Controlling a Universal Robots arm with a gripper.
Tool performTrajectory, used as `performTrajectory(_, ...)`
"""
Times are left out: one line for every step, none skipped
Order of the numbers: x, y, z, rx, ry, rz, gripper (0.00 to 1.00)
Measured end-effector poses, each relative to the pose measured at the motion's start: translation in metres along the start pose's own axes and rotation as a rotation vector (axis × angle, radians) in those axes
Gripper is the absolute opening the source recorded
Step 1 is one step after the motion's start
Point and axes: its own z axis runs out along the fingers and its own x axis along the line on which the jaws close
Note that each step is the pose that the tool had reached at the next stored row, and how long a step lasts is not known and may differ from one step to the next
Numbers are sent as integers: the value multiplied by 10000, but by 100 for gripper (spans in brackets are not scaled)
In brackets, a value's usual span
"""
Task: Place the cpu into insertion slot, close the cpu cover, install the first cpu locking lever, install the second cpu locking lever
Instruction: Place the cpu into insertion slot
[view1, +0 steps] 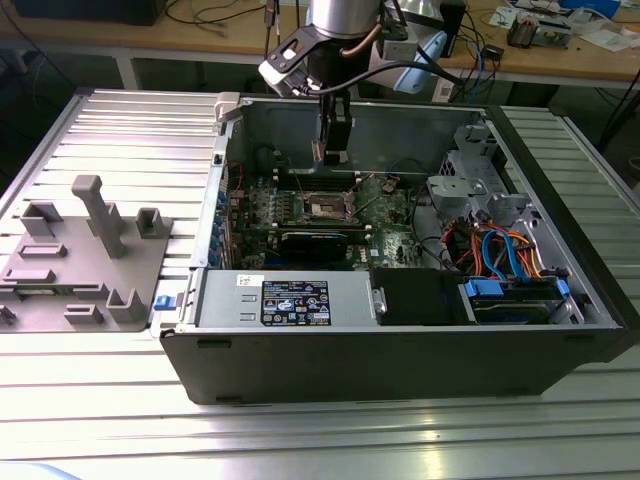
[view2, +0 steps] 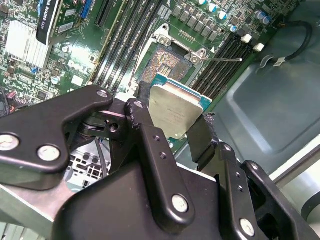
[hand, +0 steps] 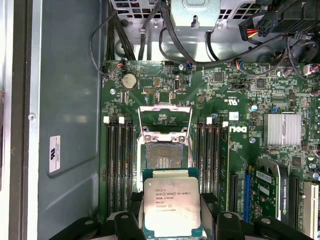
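We are looking at an open computer case (view1: 400, 360) that is lying on its side on a metal table (view1: 120, 130). In the exterior view the gripper (view1: 333, 150) is hanging in the upper middle of the frame, above the green motherboard (view1: 385, 210) inside the case.

In both wrist views we are seeing the gripper (view2: 175, 112) (hand: 172, 212) with its jaws pinching the cpu (view2: 176, 111) (hand: 172, 206). The two black fingers (view2: 142, 97) are pressing on two opposite edges of the chip, and its silver face is turning toward the first wrist camera. The cpu is sitting in the air, not in the board: it is near the insertion slot (hand: 162, 159) (view2: 172, 59) but apart from it.

The insertion slot (view1: 328, 207) is lying open, and its dark centre with the small contacts is showing. The cpu cover (hand: 165, 136) is standing folded back on the far side of the slot from the chip, so it is not closed. Long black memory slots (hand: 117, 165) are running on both sides of the socket.

At the exterior view's left, in the middle of the frame, a grey plastic holder (view1: 100, 215) is resting on the table, right beside the case.
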Motion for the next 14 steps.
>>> performTrajectory(0,0,1,0,0,0,54)
performTrajectory(0,0,3,0,0,0,54)
performTrajectory(0,0,6,-1,0,0,54)
performTrajectory(0,0,7,0,0,0,54)
performTrajectory(-2,0,30,-1,0,0,54)
performTrajectory(-3,0,61,-1,11,1,54)
performTrajectory(-2,0,62,-1,11,0,54)
performTrajectory(-2,0,64,-1,11,0,54)
performTrajectory(-3,0,66,-1,11,1,54)
performTrajectory(-2,0,68,-1,11,0,54)
performTrajectory(-3,0,69,-1,11,0,54)
performTrajectory(-3,0,72,-1,11,0,54)
performTrajectory(-3,-1,74,-1,10,0,54)
performTrajectory(-3,0,75,-1,10,0,54)
